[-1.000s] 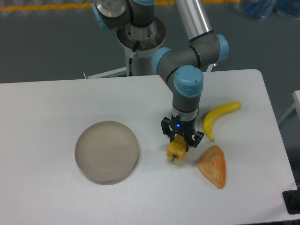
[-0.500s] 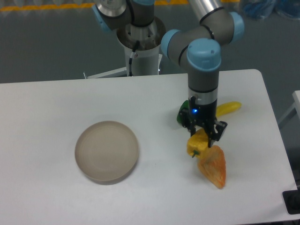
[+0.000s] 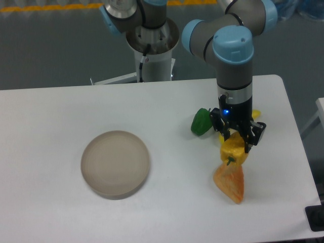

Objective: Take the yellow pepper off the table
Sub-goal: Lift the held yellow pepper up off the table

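The yellow pepper (image 3: 234, 152) hangs in the air above the white table (image 3: 61, 212), stem end pointing down. My gripper (image 3: 237, 143) is shut on its top, with the black fingers (image 3: 249, 140) on either side. The pepper sits just above the upper end of an orange wedge-shaped item (image 3: 230, 182) lying on the table.
A green pepper (image 3: 201, 122) lies left of the gripper. A banana (image 3: 254, 115) is mostly hidden behind the gripper. A round beige-grey plate (image 3: 115, 163) rests at centre left. The table's right edge runs near the gripper.
The gripper has carried the yellow pepper to the right and upward, from near the table's middle to above the orange item. The green pepper has come into view.
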{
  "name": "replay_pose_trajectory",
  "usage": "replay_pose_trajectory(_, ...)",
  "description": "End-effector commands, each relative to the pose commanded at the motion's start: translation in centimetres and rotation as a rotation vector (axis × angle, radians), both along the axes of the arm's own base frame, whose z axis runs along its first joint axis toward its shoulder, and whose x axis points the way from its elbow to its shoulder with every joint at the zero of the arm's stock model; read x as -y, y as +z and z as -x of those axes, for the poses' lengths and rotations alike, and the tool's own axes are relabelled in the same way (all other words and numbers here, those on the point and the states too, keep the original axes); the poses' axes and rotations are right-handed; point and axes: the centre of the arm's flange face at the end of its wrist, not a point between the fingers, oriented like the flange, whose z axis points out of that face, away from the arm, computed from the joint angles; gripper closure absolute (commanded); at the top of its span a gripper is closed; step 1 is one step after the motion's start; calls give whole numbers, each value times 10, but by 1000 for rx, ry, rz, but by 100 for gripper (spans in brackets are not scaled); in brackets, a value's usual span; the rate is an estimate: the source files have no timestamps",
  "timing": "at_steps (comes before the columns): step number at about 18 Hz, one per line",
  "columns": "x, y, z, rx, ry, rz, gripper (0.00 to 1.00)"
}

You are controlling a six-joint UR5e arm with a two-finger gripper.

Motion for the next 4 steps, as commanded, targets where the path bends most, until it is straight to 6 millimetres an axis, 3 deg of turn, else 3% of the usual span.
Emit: replay_pose_trajectory(4,-1,-1,1,1,8,-1,68)
